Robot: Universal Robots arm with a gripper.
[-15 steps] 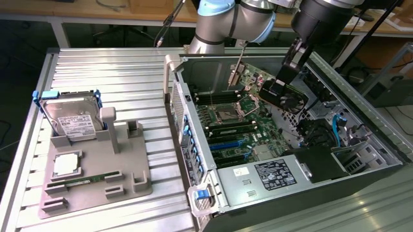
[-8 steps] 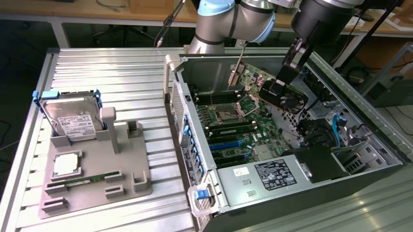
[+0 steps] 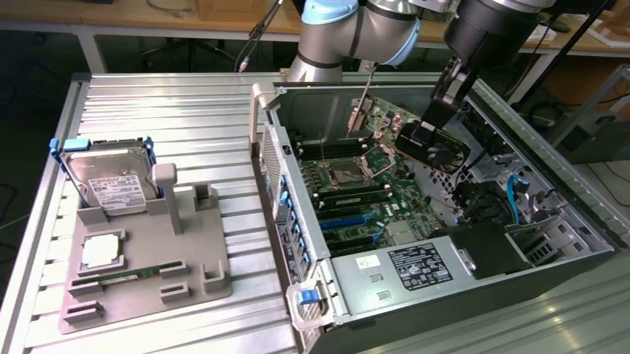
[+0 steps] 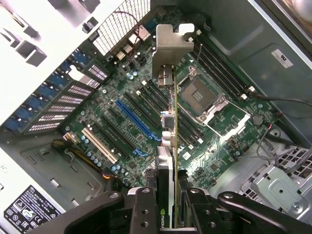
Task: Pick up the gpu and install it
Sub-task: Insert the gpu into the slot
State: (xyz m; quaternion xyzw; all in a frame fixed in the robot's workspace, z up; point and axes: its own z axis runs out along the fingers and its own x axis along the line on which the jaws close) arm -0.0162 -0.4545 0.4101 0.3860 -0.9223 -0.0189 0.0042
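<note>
The gripper [image 4: 170,202] is clamped narrowly on the gpu [image 4: 173,122], a finger on each face. The card hangs edge-on inside the case [image 3: 315,110], above the motherboard [image 4: 117,131] and clear of it, with its bracket [image 4: 170,44] at the end far from the fingers. It looks skewed to the blue slot [image 4: 137,119], though the wrist view's angle may exaggerate that. The step goes well if the card stays upright, with its edge parallel to the slot and directly over it
</note>
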